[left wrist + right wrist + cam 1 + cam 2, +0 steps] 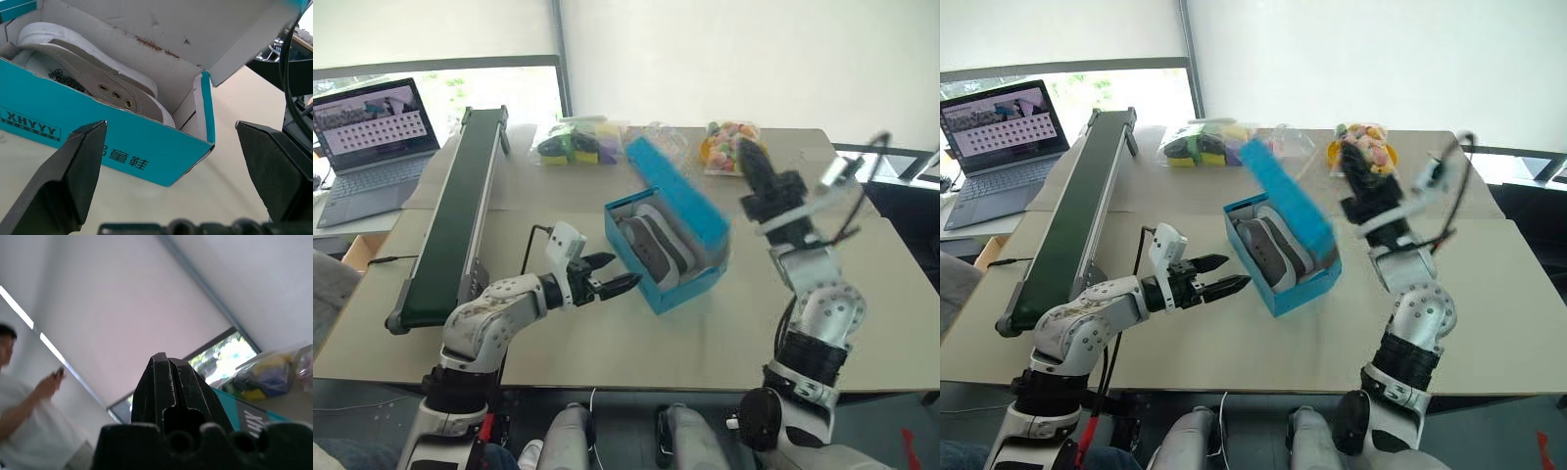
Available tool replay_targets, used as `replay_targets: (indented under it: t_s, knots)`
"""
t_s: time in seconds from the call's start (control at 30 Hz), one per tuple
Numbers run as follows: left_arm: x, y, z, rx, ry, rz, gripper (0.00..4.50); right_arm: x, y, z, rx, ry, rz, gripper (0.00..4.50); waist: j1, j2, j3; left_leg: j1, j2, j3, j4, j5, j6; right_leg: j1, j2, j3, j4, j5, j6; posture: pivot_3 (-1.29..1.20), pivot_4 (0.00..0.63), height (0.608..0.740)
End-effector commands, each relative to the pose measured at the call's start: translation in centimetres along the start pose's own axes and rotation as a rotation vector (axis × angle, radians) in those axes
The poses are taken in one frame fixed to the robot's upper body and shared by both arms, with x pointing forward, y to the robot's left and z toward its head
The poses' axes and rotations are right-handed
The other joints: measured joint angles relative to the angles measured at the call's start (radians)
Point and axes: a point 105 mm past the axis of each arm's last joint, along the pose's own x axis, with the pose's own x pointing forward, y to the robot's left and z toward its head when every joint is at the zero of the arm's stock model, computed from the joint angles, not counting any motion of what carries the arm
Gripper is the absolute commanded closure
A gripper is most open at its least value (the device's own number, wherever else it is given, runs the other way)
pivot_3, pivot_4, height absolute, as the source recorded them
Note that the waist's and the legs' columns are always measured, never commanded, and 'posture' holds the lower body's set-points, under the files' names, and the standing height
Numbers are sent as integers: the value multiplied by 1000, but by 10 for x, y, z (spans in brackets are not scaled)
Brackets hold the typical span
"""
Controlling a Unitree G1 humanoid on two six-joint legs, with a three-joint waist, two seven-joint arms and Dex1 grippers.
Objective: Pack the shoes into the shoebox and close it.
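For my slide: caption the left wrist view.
Open left gripper facing the shoebox, shoes inside, lid up.

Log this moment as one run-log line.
shoes: in shoebox | lid: half-raised | left gripper: open, near box | right gripper: shut, raised

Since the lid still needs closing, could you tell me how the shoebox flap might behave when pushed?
The flap of the shoebox looks like thin cardboard, so it probably swings easily and may flex. The box is probably light, even holding the shoes, and could slide on the smooth table.
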Motion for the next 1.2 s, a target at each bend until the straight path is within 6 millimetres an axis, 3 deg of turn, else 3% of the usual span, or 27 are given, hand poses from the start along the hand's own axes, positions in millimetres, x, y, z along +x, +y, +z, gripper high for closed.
replay_targets:
  t_s: [0.03, 0.17, 0.37, 0.57, 0.8, 0.9, 1.0, 1.2]
  knots:
    - [1, -7, 10, 34, -24, -22, 0, 15, 14, -33, -128, 196, 67, 4449, 4, -1, 0, 0, 0, 0, 0, 0, 0, 0, 0, 0, 0, 0, 0, 0, 150, 707]
    - [1, -8, 9, 31, -25, -15, 0, 31, -27, -70, -273, 389, -89, 4449, 12, -1, 0, -1, -1, 0, 0, 0, 0, 0, -1, -1, -1, 0, 0, 0, 150, 707]
    - [-7, -4, 9, 38, -37, 32, 0, 37, -60, -104, -331, 503, -172, 4449, 17, -1, 0, -4, -1, 6, 0, 0, 0, -1, 0, -1, -2, 2, 3, 0, 150, 707]
    - [-15, -1, 8, 44, -45, 79, 0, 27, -76, -137, -347, 617, -211, 4449, 12, -1, 0, -2, 0, 7, 0, 0, 0, 0, 1, -1, 0, 3, 6, 0, 150, 707]
    - [-19, 0, 6, 34, -57, 108, 0, 27, -73, -142, -353, 627, -202, 4449, 5, -2, -1, 3, 0, 7, 0, 0, 0, 3, 0, -1, 1, 0, 0, 0, 150, 707]
    - [-20, 2, 10, 32, -89, 128, 0, 32, -71, -130, -361, 581, -218, 4449, 4, -2, -1, 3, 0, 7, 0, 0, 0, 2, 1, -1, 1, 0, 1, 0, 150, 707]
    - [-24, 10, 15, 52, -111, 175, 0, 41, -62, -87, -324, 408, -219, 4449, 5, -2, -1, 2, 1, 8, 0, 0, 0, 1, 1, 0, 1, 1, 2, 0, 150, 707]
    - [-25, 9, 16, 46, -128, 178, 0, 27, -41, -31, -262, 240, -146, 4449, 16, -2, -1, -2, 0, 8, 0, 0, 0, -1, 0, -1, 0, 2, 5, 0, 150, 707]
